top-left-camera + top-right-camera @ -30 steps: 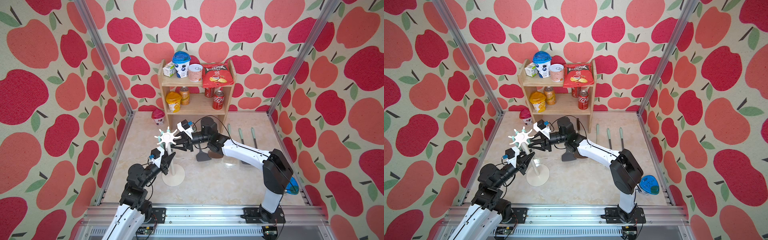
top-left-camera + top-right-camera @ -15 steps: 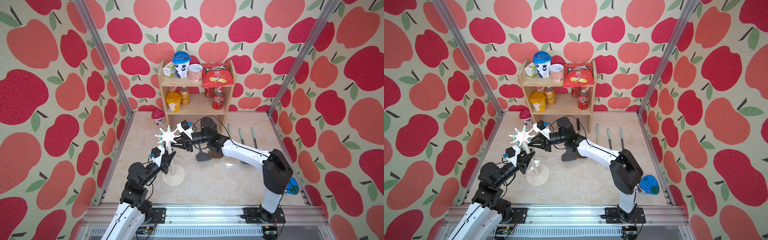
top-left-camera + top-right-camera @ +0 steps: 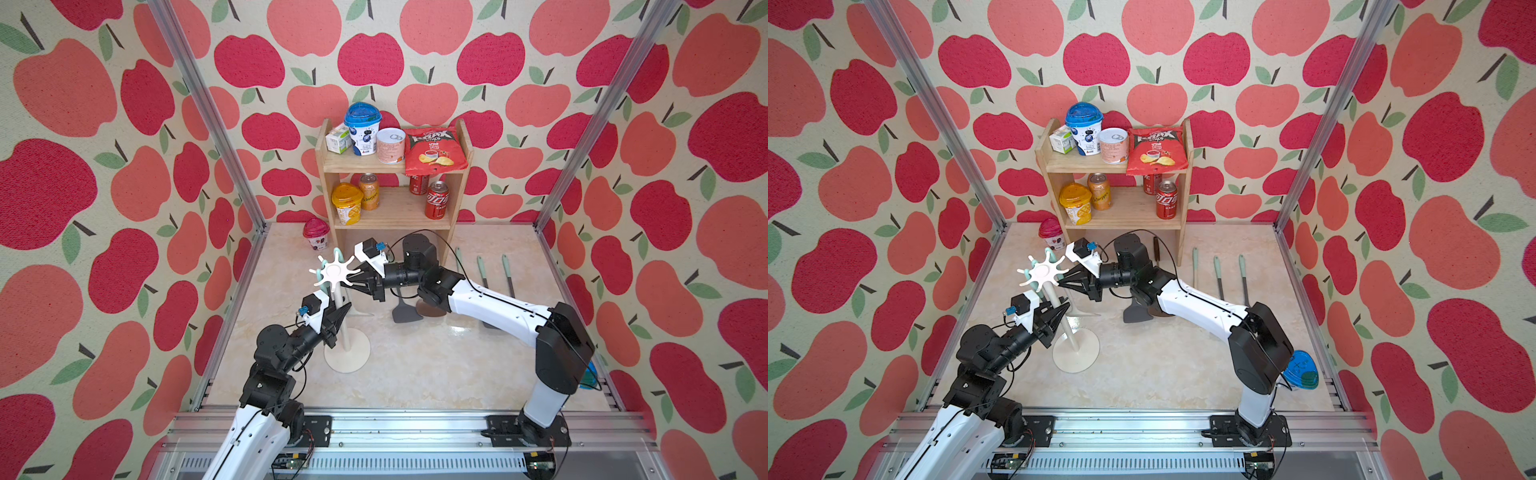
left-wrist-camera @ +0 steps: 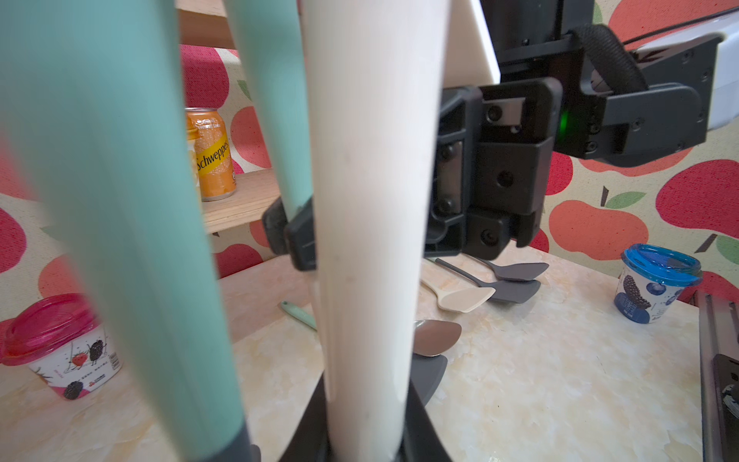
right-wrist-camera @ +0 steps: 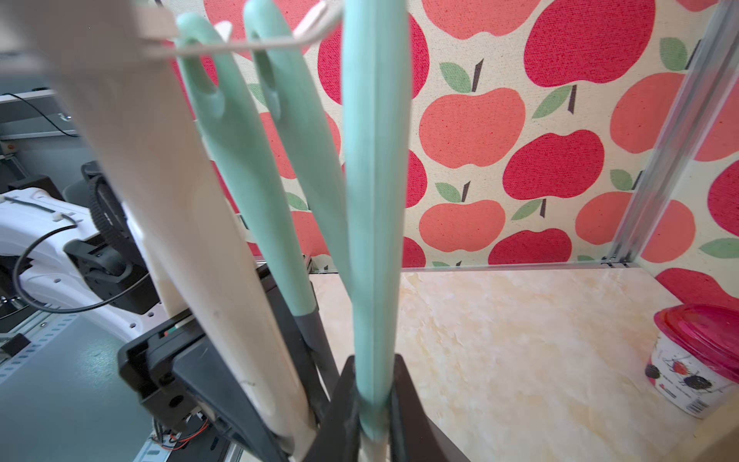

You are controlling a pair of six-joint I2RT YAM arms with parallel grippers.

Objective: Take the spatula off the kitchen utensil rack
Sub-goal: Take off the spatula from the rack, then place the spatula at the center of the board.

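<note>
The white kitchen utensil rack (image 3: 347, 353) stands front left of the table, its star crown (image 3: 334, 272) above a thin pole (image 4: 368, 200). My left gripper (image 3: 343, 309) is shut on that pole partway up, as the left wrist view (image 4: 366, 432) also shows. Three mint-green handles hang from the crown's prongs. My right gripper (image 3: 353, 282) reaches in just under the crown and is shut on the nearest one, the spatula handle (image 5: 374, 240), low on its length (image 5: 372, 400). The spatula's blade shows beside the pole. Two other handles (image 5: 240, 160) hang beside it.
A wooden two-tier shelf (image 3: 392, 208) with cans, cups and a crisp bag stands at the back. A pink-lidded cup (image 3: 316, 235) sits beside it. Several utensils (image 3: 482, 274) lie at the right, a grey-headed one (image 3: 405, 313) under my right arm. A blue-lidded cup (image 3: 1302, 370) stands front right.
My right gripper has closed from open onto the spatula handle under the crown. The left gripper stays shut on the pole and the rack has not moved.
</note>
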